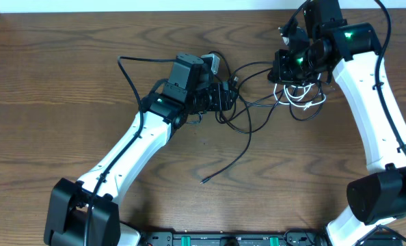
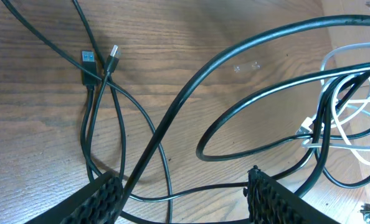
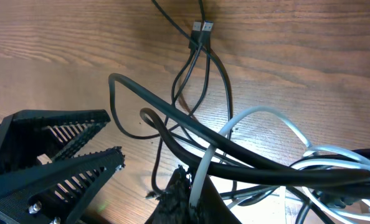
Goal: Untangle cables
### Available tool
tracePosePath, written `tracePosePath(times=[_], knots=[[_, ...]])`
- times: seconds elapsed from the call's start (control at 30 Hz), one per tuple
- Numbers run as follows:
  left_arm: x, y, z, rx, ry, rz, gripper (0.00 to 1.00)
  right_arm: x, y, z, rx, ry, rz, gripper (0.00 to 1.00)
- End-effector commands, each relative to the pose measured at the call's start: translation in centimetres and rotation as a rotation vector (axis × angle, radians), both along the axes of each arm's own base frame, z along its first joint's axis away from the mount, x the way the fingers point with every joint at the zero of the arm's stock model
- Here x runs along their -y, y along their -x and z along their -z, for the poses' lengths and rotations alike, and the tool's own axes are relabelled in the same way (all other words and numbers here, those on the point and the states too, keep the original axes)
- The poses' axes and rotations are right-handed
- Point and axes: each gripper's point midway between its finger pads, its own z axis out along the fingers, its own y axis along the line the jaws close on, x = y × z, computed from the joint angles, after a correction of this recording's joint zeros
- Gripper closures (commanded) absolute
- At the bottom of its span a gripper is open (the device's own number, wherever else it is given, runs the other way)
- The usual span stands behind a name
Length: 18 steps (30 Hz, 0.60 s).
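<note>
The cables point(image 2: 172, 116) lie tangled near the worktop's point(image 1: 66, 82) middle. A black strand runs between the left gripper's point(image 2: 182, 180) fingers (set apart). The right gripper point(image 3: 172, 190) is clamped on the tangle.

Black cables point(image 1: 254, 102) and a white cable point(image 1: 305, 101) crowded the bench point(image 1: 52, 89) between the left end effector point(image 1: 227, 96) and right end effector point(image 1: 283, 74); bare wood lay open to the left.

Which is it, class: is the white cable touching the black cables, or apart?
Touching: the right wrist view shows the white cable lying straight across a black cable, no gap.
</note>
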Motion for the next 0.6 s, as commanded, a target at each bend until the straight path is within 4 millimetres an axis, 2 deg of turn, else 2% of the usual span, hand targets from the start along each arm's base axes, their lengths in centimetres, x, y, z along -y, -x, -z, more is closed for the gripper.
tracePosePath(times=[0.0, 0.57], knots=[[0.19, -0.70, -1.16, 0.032, 0.005, -0.007, 0.34, -0.52, 0.50, -1.59, 0.044, -0.015, -0.032, 0.99], [0.20, -0.67, -1.14, 0.031, 0.005, -0.006, 0.33, -0.51, 0.57, -1.57, 0.041, -0.014, -0.033, 0.99]])
